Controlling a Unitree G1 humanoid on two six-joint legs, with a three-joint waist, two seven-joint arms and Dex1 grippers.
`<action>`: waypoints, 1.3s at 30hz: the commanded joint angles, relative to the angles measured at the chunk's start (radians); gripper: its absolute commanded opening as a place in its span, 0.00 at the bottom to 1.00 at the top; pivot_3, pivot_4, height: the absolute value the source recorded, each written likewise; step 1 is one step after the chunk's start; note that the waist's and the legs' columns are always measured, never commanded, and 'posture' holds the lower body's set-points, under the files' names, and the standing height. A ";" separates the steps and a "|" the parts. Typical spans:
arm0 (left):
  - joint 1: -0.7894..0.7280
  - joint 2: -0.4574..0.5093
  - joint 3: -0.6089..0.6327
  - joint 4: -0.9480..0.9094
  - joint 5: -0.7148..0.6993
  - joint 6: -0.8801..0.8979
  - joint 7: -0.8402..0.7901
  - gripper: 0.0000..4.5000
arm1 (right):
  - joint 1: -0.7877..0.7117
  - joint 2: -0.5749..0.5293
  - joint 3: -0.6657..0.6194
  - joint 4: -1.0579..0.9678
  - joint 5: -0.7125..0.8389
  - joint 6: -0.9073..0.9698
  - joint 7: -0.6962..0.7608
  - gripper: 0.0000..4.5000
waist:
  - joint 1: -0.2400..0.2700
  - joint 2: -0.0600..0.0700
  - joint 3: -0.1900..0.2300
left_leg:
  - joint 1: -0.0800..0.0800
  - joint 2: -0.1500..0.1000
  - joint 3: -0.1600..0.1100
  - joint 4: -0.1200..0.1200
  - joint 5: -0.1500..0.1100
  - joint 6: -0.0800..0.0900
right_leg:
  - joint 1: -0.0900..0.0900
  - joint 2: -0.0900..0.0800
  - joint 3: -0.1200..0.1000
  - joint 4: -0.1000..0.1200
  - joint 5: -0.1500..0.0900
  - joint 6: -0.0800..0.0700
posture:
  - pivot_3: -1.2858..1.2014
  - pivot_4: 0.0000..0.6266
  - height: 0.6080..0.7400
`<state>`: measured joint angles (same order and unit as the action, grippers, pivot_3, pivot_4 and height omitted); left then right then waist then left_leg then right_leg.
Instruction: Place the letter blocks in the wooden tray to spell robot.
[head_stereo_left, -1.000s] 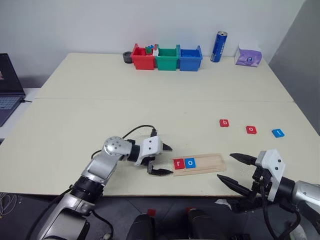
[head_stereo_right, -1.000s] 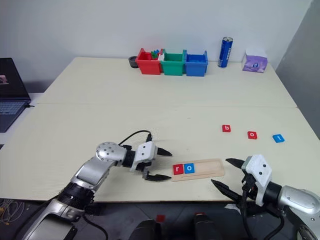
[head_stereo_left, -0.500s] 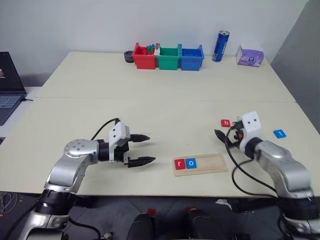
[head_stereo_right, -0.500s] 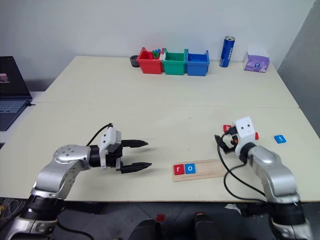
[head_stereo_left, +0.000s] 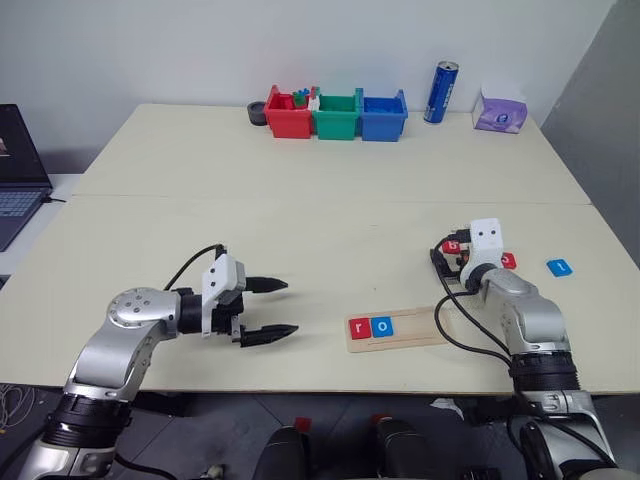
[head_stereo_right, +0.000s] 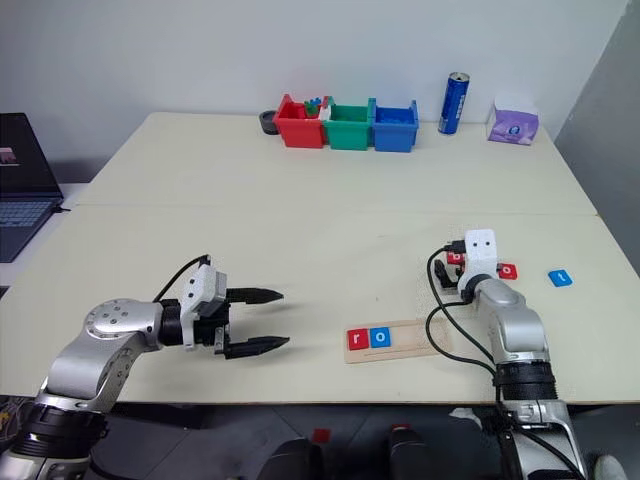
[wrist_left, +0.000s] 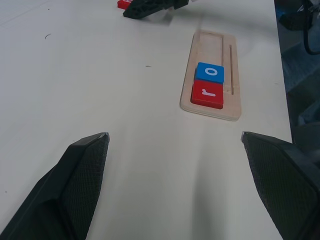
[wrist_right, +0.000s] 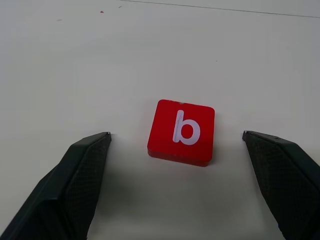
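Note:
The wooden tray (head_stereo_left: 425, 325) lies near the table's front edge, holding a red r block (head_stereo_left: 359, 327) and a blue o block (head_stereo_left: 383, 326) at its left end. A red b block (wrist_right: 181, 132) lies flat on the table, and my right gripper (wrist_right: 176, 134) stands open with one finger on each side of it, not touching. Just right of that hand lie a red o block (head_stereo_left: 508, 260) and a blue t block (head_stereo_left: 559, 267). My left gripper (head_stereo_left: 290, 306) hovers open and empty to the left of the tray, pointing toward it.
Red (head_stereo_left: 286, 115), green (head_stereo_left: 336, 115) and blue (head_stereo_left: 383, 115) bins stand at the table's far edge, with a blue can (head_stereo_left: 440, 93) and a purple tissue pack (head_stereo_left: 498, 112) to their right. A laptop (head_stereo_left: 15, 170) sits off the left side.
My right arm has swung forward from the table's near edge to straddle the b block. My left gripper has drawn back leftward, away from the tray. Both stay open.

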<state>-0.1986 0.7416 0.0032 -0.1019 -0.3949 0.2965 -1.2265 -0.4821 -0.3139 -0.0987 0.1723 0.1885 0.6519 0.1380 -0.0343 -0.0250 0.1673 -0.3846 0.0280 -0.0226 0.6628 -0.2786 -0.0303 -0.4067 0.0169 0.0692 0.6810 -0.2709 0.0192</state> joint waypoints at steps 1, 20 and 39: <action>0.008 0.012 -0.003 -0.043 0.003 -0.015 0.004 1.00 | -0.010 0.009 -0.023 0.027 -0.006 0.018 -0.020 0.87 | 0.000 0.000 0.000 | 0.000 0.000 0.000 0.000 0.000 0.000 | 0.000 0.000 0.000 0.000 0.000 0.000 | 0.52 0.24 1.00; -0.003 0.017 -0.067 -0.059 0.014 -0.068 -0.074 1.00 | 0.539 0.040 -0.072 -0.847 -0.006 0.290 -0.090 0.32 | 0.003 0.002 0.000 | -0.008 0.001 -0.004 -0.001 0.000 0.000 | -0.005 -0.001 -0.001 0.000 -0.003 0.002 | 0.52 0.24 1.00; -0.055 -0.013 -0.147 0.006 0.049 -0.129 -0.104 1.00 | 0.715 0.159 -0.143 -0.982 -0.009 0.294 -0.117 0.84 | -0.001 0.002 0.000 | 0.000 0.001 -0.001 -0.001 0.000 0.000 | 0.000 0.000 0.001 -0.001 -0.004 0.005 | 0.52 0.24 1.00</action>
<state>-0.2564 0.7303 -0.1432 -0.0841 -0.3479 0.1878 -1.3236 0.2346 -0.1417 -0.2180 -0.7482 0.1658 0.9511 0.0041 -0.0348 -0.0231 0.1669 -0.3841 0.0289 -0.0241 0.6622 -0.2788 -0.0304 -0.4067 0.0168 0.0704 0.6804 -0.2751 0.0238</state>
